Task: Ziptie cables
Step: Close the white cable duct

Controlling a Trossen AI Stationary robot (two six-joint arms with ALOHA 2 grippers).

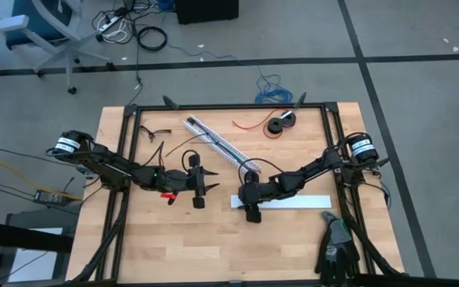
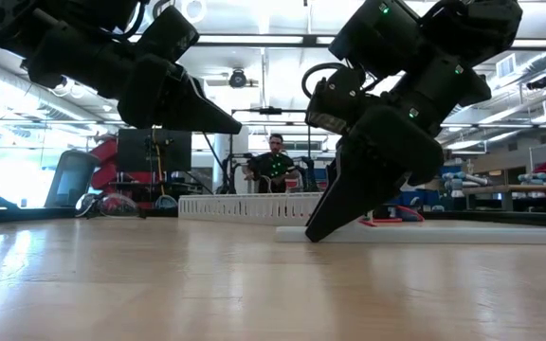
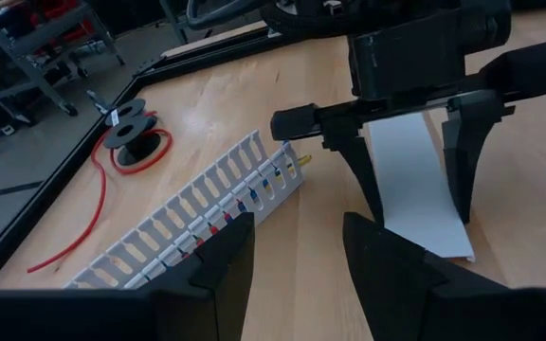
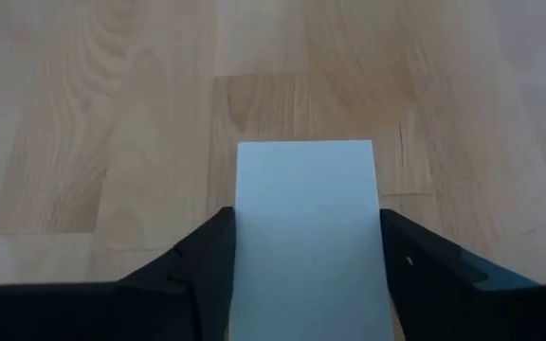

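Note:
A white slotted duct [image 1: 217,142] lies aslant on the table's far middle. Small red, blue and yellow bits of the cables [image 3: 245,201] show through its slots. A flat white strip [image 1: 293,202] lies on the table at centre right. My right gripper [image 1: 252,212] slants down onto its left end, shut on it. My left gripper [image 1: 209,182] hovers above the table left of the strip. It is open [image 3: 297,256] with nothing between its fingers, and points toward the duct's near end. My right gripper pinches the white strip across its width, one finger on each long edge [image 4: 243,237], close to the strip's left end. The fingers slant down from the table's right, along the strip. The strip lies flat on the table.
A black spool with a loose red wire [image 1: 281,123] sits at the far right. Black gloves [image 1: 337,247] lie at the near right corner. Black frame rails [image 1: 126,159] run along the table's sides. A person [image 2: 275,161] stands in the room beyond.

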